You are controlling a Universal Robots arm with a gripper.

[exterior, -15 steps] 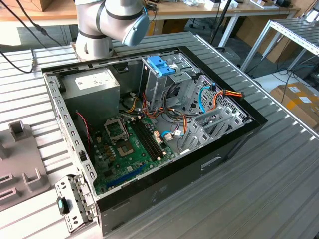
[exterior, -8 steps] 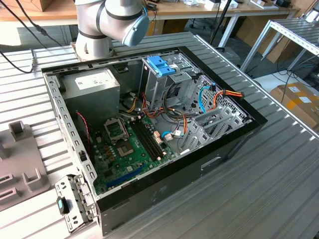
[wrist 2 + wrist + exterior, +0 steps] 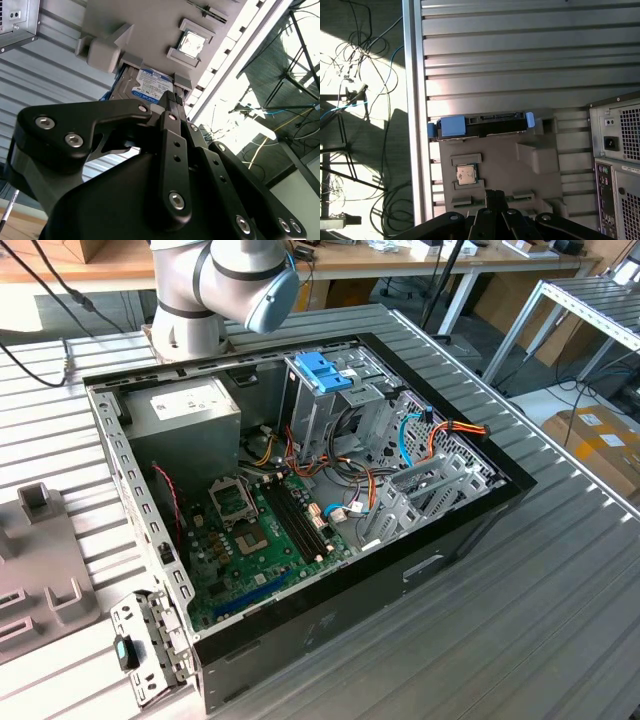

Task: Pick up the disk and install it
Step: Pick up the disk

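Disk (image 3: 490, 126): parked in the grey fixture tray (image 3: 495, 157), at the tray's end farthest from the fingertips. It seems to stand on edge in a slot. Blue rail tabs (image 3: 452, 126) cap both ends, and the labelled face catches light in the second wrist view. It is not in the case, so by my reading not yet picked up or installed.

Gripper (image 3: 493, 194): fingers drawn together with next to no gap and nothing between them. It hangs over the tray, well apart from the disk.

Key relation: call the way the fingers point 12 o'clock. The disk sits at roughly 12, a shade toward 11. Its long axis runs 9-to-3, square across that line. A processor chip (image 3: 466, 175) lies between fingers and disk, in its own pocket at about 11.

Outward: the tray rests on a ribbed metal table (image 3: 520, 60). In the exterior view the open computer case (image 3: 400, 570) sits at centre, with the tray at 9 o'clock of it and the arm (image 3: 225, 285) at 11. The drive cage with its light-blue latch (image 3: 322, 372) is near 12.
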